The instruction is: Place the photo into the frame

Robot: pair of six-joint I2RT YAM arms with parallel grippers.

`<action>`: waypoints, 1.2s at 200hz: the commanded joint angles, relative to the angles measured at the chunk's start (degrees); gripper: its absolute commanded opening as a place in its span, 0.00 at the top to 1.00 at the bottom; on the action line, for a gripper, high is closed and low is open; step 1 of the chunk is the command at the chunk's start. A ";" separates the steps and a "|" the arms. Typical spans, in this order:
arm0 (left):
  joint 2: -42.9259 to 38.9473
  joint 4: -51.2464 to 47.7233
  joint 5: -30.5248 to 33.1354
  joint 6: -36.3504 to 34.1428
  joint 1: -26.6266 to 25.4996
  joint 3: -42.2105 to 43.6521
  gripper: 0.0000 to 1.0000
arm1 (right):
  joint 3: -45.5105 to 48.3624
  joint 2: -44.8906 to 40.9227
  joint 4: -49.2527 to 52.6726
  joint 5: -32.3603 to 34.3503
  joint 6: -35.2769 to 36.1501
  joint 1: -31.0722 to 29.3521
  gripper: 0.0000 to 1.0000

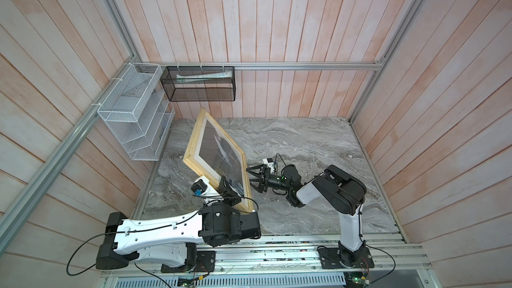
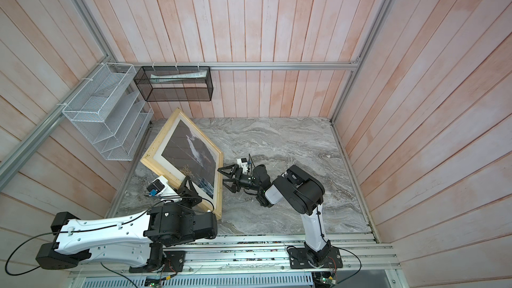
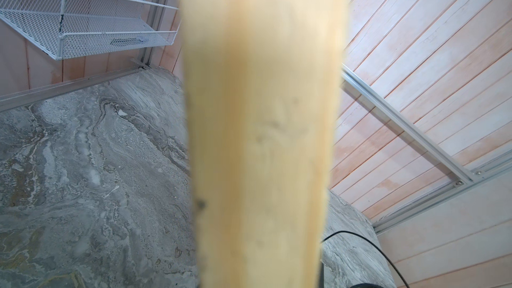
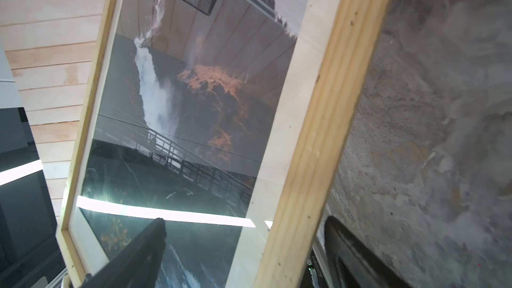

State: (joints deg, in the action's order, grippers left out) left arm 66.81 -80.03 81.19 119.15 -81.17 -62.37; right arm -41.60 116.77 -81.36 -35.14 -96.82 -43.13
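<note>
The frame point(image 1: 194, 139) point(image 2: 160, 134), thin pale wood, stands tilted up on the left of the marble table in both top views, its near corner down by my left arm. The photo point(image 1: 219, 150) point(image 2: 191, 150) point(image 4: 180, 92), a white waterfall with a bridge railing, sits inside it behind reflecting glass, bordered by a white mat point(image 4: 279, 106). My left gripper point(image 1: 225, 187) point(image 2: 188, 187) is shut on the frame's lower rail point(image 3: 260, 134), which hides its fingers in the left wrist view. My right gripper point(image 1: 250, 180) point(image 2: 225, 180) point(image 4: 245, 220) is open, its jaws on either side of the frame's right rail point(image 4: 327, 106).
A white mesh rack point(image 1: 133, 117) hangs on the left wall, close to the frame's top corner. A black mesh basket point(image 1: 199, 84) with paper in it hangs on the back wall. The marble tabletop point(image 1: 304, 145) stretches to the right, walled by wooden panels.
</note>
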 commanded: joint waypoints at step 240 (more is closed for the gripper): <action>-0.39 11.64 8.29 36.76 0.72 3.10 1.00 | 7.12 2.08 -22.17 11.53 -9.40 -0.92 0.78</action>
State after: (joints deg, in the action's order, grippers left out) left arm 67.72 -65.95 80.55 119.17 -80.05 -59.35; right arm -35.79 120.51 -93.86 -24.01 -112.27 -44.84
